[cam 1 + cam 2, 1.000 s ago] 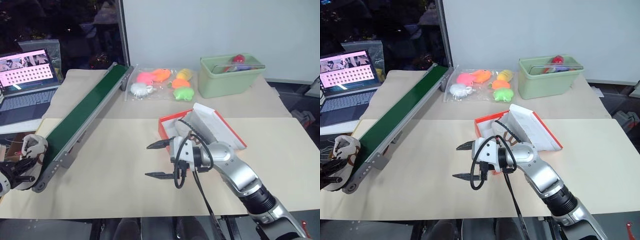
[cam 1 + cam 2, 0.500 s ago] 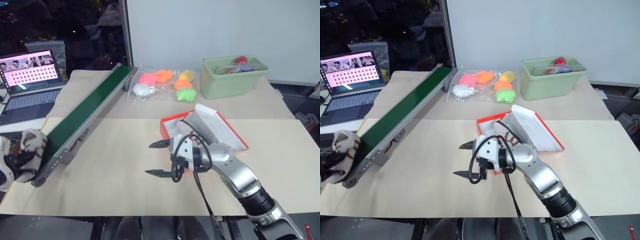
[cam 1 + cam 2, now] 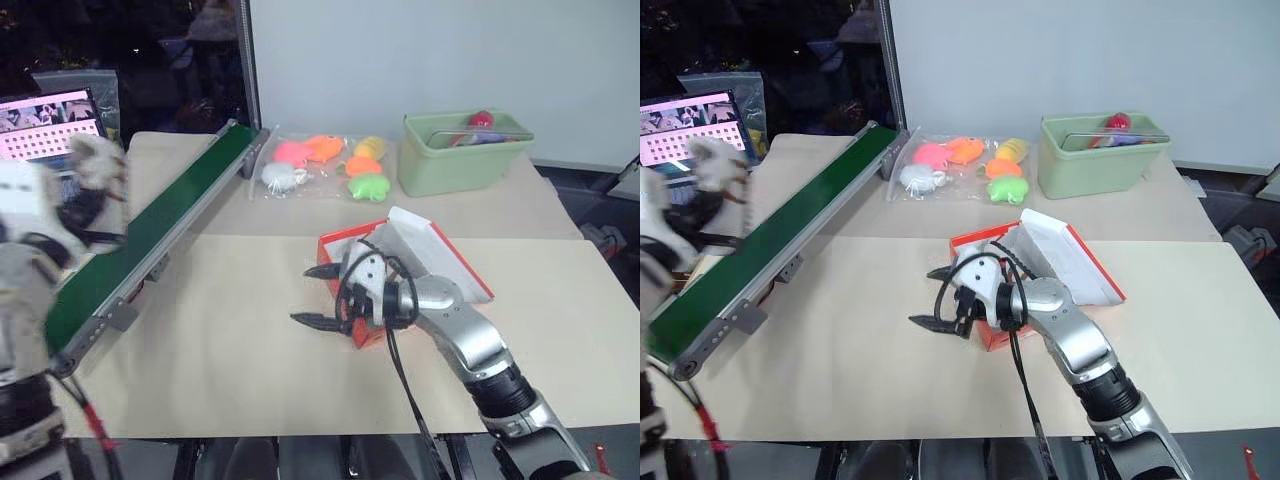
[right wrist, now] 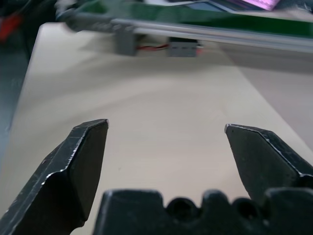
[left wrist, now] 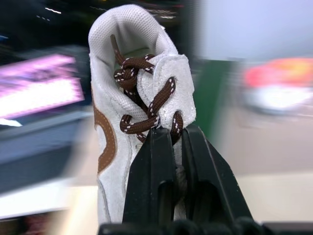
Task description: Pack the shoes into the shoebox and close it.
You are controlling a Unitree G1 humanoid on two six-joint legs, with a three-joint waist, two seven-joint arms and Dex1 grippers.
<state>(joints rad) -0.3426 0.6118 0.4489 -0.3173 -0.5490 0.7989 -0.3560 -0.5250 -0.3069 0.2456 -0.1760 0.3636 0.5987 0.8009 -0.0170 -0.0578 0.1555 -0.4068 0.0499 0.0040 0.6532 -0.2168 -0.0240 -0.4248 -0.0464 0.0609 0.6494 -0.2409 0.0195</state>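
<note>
Gripping a shoe (image 5: 139, 98) by its laced front, the left gripper (image 5: 168, 134) has its black fingers (image 5: 156, 166) clamped together on the cream upper just below the dark brown laces, and the shoe stands up from the fingers with its opening at the far end. From the head views this shoe (image 3: 98, 160) is held in the air at the robot's left, over the near part of the long green conveyor (image 3: 170, 225) that runs diagonally up the counter (image 3: 220, 360). The right gripper (image 3: 318, 296) hangs low over the middle of the counter, pointing toward the robot's left, its two fingers (image 4: 80, 161) spread wide apart with nothing between them. Just behind that gripper sits the orange-red shoebox (image 3: 350, 245), open, its white-lined flap lid (image 3: 440, 255) leaning back to the right. Whether anything lies inside the box cannot be told, as the wrist covers it. Farther back lie bright soft toys in a clear bag (image 3: 325, 165) and a pale green bin (image 3: 460, 150). A laptop (image 3: 690, 125) with a pink screen stands at the far left.
</note>
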